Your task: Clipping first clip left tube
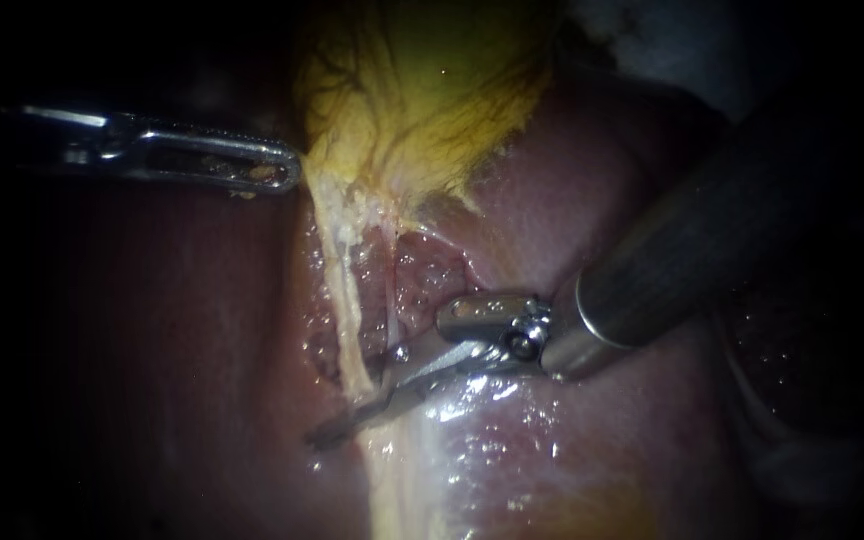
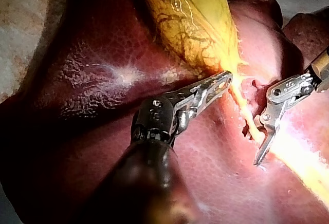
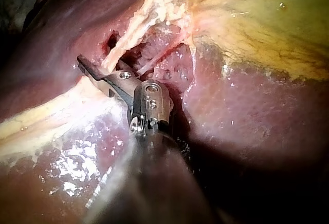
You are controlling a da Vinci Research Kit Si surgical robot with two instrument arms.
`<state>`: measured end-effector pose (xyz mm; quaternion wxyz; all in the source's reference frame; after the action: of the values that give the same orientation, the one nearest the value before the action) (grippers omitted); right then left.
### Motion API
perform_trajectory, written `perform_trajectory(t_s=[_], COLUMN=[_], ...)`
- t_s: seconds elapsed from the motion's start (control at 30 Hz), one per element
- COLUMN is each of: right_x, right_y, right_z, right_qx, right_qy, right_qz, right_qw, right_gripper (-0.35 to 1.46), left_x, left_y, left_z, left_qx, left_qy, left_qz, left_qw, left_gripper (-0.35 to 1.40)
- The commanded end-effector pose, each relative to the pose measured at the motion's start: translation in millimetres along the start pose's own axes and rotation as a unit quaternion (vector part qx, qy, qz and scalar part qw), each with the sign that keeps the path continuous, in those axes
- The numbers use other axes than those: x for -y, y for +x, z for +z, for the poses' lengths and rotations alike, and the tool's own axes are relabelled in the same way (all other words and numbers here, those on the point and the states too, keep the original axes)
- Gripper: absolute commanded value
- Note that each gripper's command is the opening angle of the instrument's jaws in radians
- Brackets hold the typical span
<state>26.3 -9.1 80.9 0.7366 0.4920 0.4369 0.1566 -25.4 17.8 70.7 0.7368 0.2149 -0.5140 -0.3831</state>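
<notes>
Small engraved marks show on the wrist of the right instrument. Nothing else here carries writing.

The left tube is a pale, cream, frayed strand. It runs from the neck of the gallbladder down across a raw, pink, wet hollow in the liver. Its far end passes between the right instrument's jaws, which stand open around it and do not yet grip it. In the right wrist view only the upper jaw shows, with the tube coming out from under it. Just beside the jaws, towards their hinge, a second tube runs alongside, thinner and redder. Beyond the jaw tips a pale band of tissue lies on the liver, glinting with fluid.

The left instrument sits well apart from the right one, its slotted jaws together. Their tip touches the yellow, veined gallbladder's edge just above where the left tube begins. The right instrument's thick dark shaft hides the liver behind it.
</notes>
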Motion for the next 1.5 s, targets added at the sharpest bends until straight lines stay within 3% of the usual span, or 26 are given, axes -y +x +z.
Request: perform_trajectory(t_s=[0.03, 0.23, 0.33, 0.5, 0.93, 1.33, 1.5], right_x=[0.0, 0.0, -0.2, -0.7, -1.0, -0.8, -0.7], right_y=[0.0, 0.2, 0.2, 0.3, 2.8, 2.2, 2.6], right_z=[0.0, -0.2, -0.2, -0.4, -4.8, -6.4, -7.5], right_qx=[0.000, 0.000, -0.003, -0.032, -0.052, -0.052, -0.053], right_qy=[0.000, 0.000, -0.002, -0.040, -0.056, -0.054, -0.053], right_qz=[0.000, 0.000, 0.000, 0.000, 0.002, 0.002, 0.002], right_qw=[1.0000, 1.0000, 1.0000, 0.9987, 0.9971, 0.9972, 0.9971], right_gripper=[0.02, 0.41, 0.52, 0.61, 0.60, 0.60, 0.59], left_x=[0.0, 0.0, 0.0, -0.1, -0.1, -0.1, -0.1], left_y=[0.0, 0.0, 0.0, 0.0, 0.0, 0.0, 0.0], left_z=[0.0, 0.0, 0.0, 0.0, 0.0, 0.0, 0.0], left_qx=[0.000, 0.000, 0.000, 0.000, 0.000, 0.000, 0.000], left_qy=[0.000, 0.000, 0.000, 0.000, 0.000, 0.000, 0.000], left_qz=[0.000, 0.000, 0.000, 0.000, 0.000, 0.000, 0.000], left_qw=[1.0000, 1.0000, 1.0000, 1.0000, 1.0000, 1.0000, 1.0000], left_gripper=[-0.35, -0.35, -0.35, -0.35, -0.35, -0.35, -0.35])
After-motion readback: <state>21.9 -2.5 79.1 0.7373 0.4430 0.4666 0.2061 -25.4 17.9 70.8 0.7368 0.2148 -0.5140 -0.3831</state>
